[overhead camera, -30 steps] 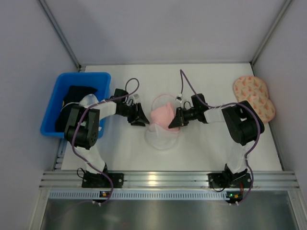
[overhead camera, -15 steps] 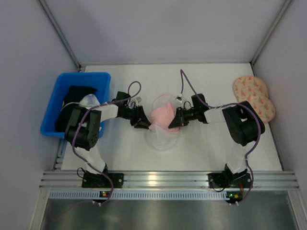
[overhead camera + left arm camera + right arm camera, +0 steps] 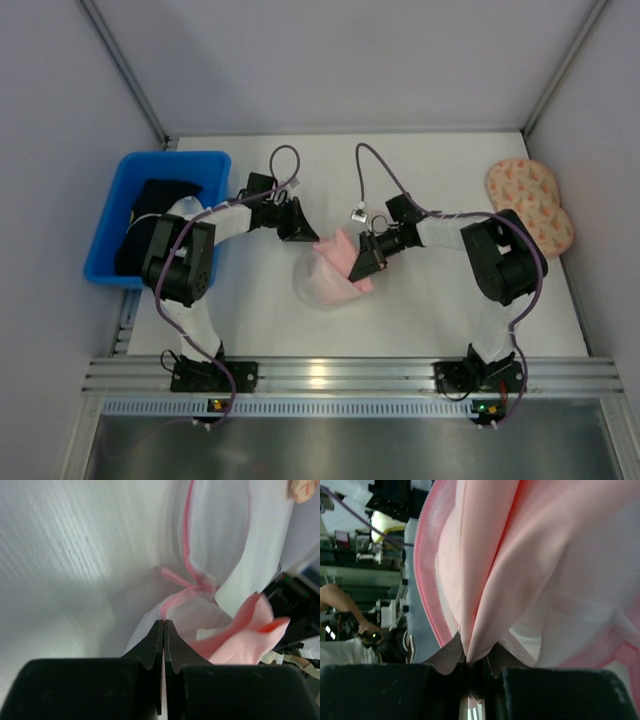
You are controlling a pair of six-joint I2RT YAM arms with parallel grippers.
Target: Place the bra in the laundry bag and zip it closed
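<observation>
I'm seeing a blue bin (image 3: pixel 112 205) sitting on the left side of the table (image 3: pixel 440 300), a black garment (image 3: pixel 162 194) lying inside it, while a peach, orange-speckled two-lobed item (image 3: pixel 530 203) is resting at the right edge.

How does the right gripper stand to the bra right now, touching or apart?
Touching. The right wrist view shows the right gripper with its jaws shut on a fold of the bra, the pink fabric running straight down between them.

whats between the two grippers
In the top view, the bra and the laundry bag fill the stretch between the left gripper and the right gripper.
</observation>
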